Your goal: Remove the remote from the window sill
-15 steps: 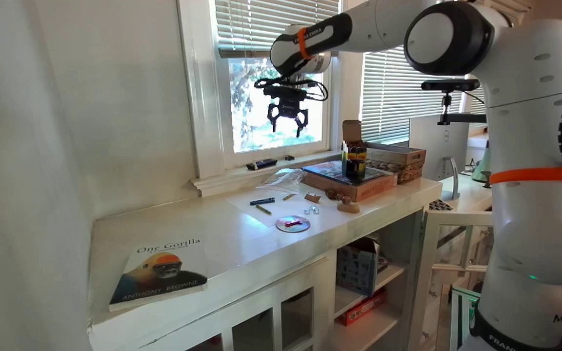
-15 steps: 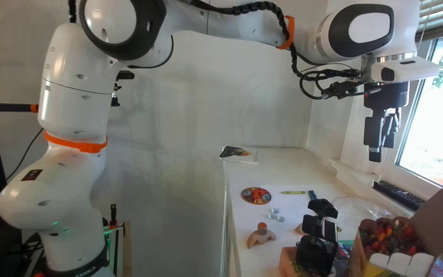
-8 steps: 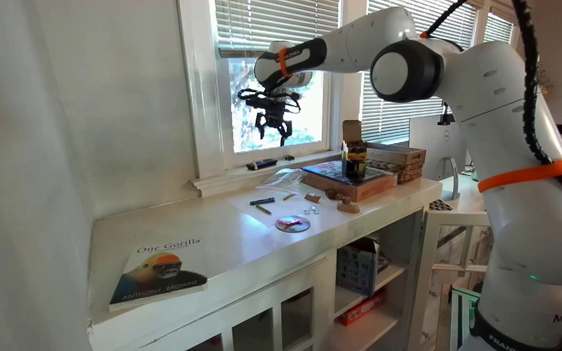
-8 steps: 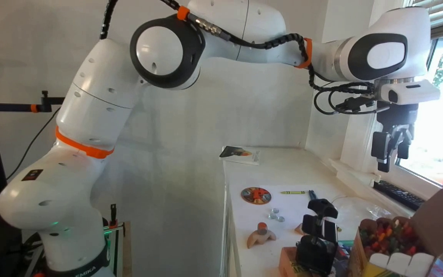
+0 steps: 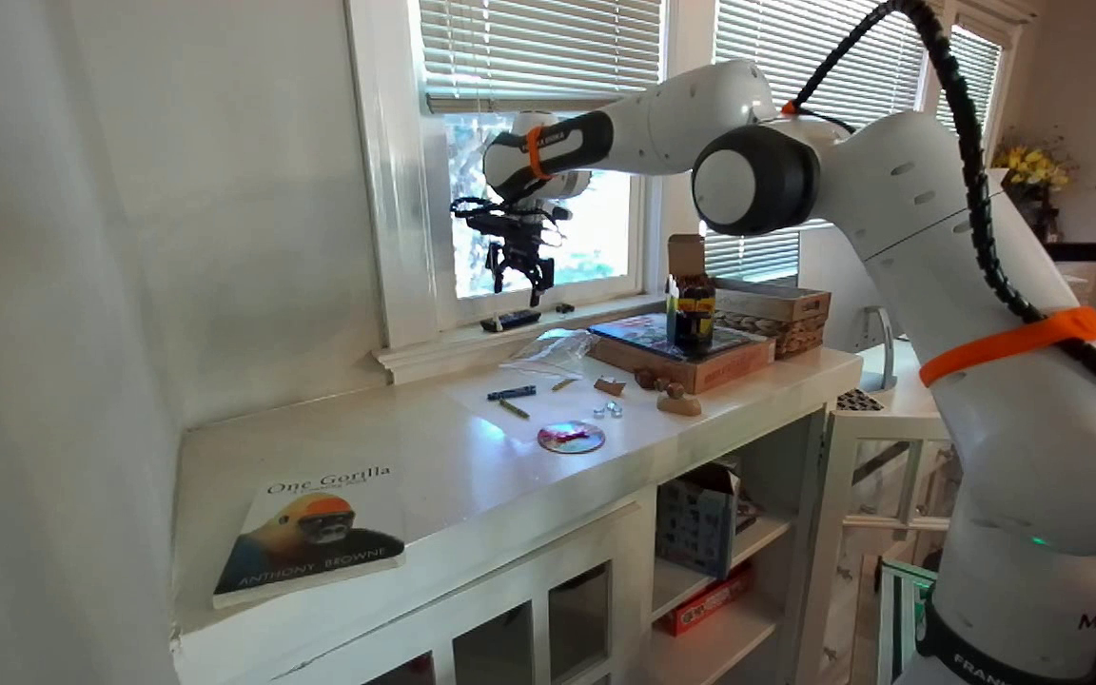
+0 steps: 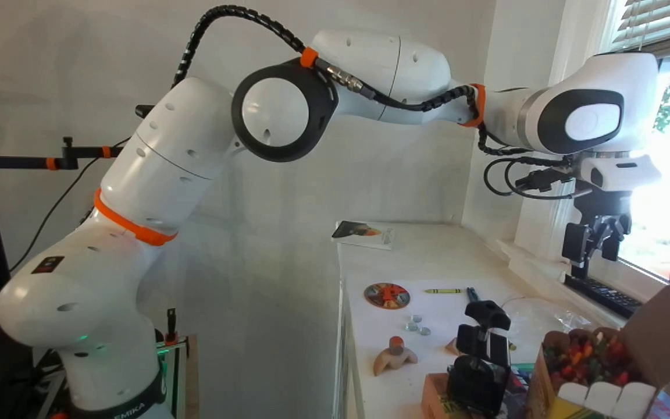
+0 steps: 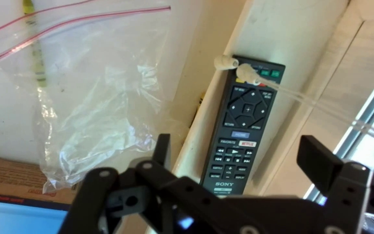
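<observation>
The remote (image 7: 242, 126) is a flat black bar with Sony buttons. It lies lengthwise on the white window sill (image 7: 284, 26) and also shows in both exterior views (image 5: 510, 321) (image 6: 605, 295). The sill shows along the window's bottom in an exterior view (image 5: 434, 352). My gripper (image 7: 235, 151) is open and empty in the wrist view. Its two fingers stand wide on either side of the remote's lower half, above it. In both exterior views the gripper (image 5: 517, 293) (image 6: 595, 263) points down just above the remote. The gripper body hides the remote's near end edge.
Beige cord knobs (image 7: 247, 74) hang over the remote's far end, with a cord running to the window. A clear plastic bag (image 7: 102, 81) lies beside the sill. A crayon box (image 6: 597, 355) stands nearby. The window pane (image 5: 596, 238) is close behind the gripper.
The arm has reached forward and lowered. The gripper has come down from well above the sill to just over the remote, with its jaws still open. The remote has not moved.
</observation>
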`<action>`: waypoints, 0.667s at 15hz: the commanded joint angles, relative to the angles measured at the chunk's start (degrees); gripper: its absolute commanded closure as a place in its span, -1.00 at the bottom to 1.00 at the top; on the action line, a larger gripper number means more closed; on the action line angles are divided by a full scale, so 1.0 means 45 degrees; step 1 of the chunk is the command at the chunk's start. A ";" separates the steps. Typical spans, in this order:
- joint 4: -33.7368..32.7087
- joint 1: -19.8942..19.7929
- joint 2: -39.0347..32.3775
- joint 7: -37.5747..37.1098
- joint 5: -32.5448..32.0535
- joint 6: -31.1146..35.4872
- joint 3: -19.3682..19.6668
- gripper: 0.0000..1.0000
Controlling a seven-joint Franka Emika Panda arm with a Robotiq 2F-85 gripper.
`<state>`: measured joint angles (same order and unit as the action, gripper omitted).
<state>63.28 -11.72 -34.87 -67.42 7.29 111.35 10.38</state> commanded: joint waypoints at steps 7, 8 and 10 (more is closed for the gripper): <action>-0.0355 -0.0056 -0.0356 0.0027 0.0159 0.0212 -0.0088 -1.00; -0.0482 -0.0094 -0.0472 0.0064 0.0240 0.0166 -0.0144 -1.00; -0.0742 -0.0123 -0.0742 0.0086 0.0243 0.0231 -0.0182 -1.00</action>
<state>62.95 -11.66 -35.41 -67.37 7.32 111.51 10.14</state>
